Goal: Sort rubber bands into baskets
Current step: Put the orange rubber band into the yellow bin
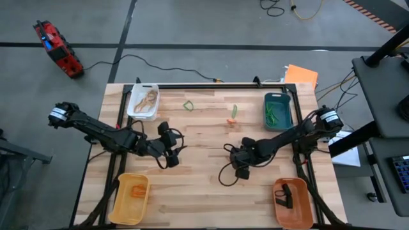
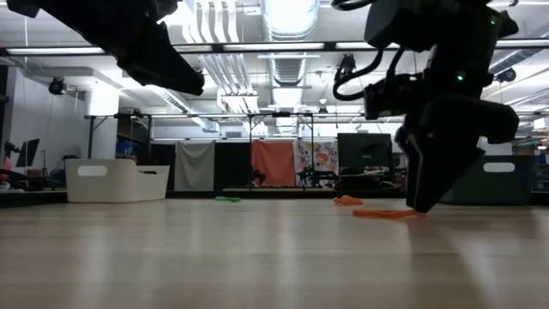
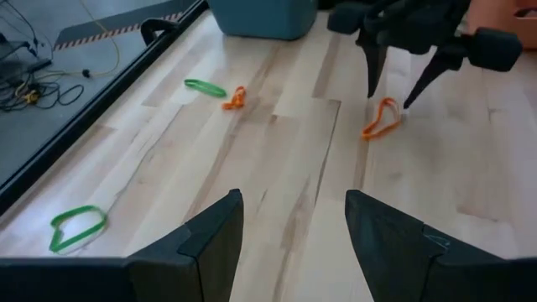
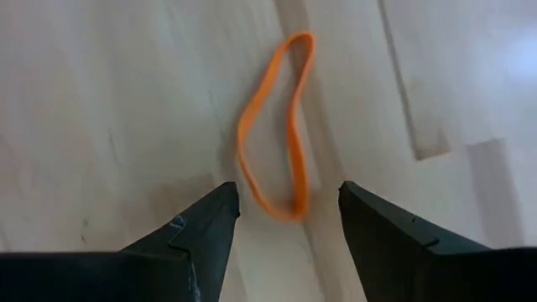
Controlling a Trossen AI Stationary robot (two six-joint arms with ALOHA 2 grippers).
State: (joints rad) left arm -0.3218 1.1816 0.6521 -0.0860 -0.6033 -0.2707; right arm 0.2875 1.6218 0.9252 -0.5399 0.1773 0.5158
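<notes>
While four plastic baskets (image 1: 142, 102) hold some bands | my right gripper (image 4: 288, 220) spread, empty, straddling thin orange rubber loop (image 4: 273, 126) | several stray bands ahead | left gripper (image 3: 294, 231) apart, idle

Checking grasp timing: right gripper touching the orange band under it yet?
Cannot tell. Right wrist view: orange band lies flat between the open right gripper fingers, bare wood at both tips; height hidden.

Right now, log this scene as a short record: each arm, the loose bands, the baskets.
right gripper: open, fingers straddling an orange band lying on the table
left gripper: open, empty, table's left-middle
loose bands: two green, small orange
baskets: white, teal, yellow, orange, one per corner
</notes>
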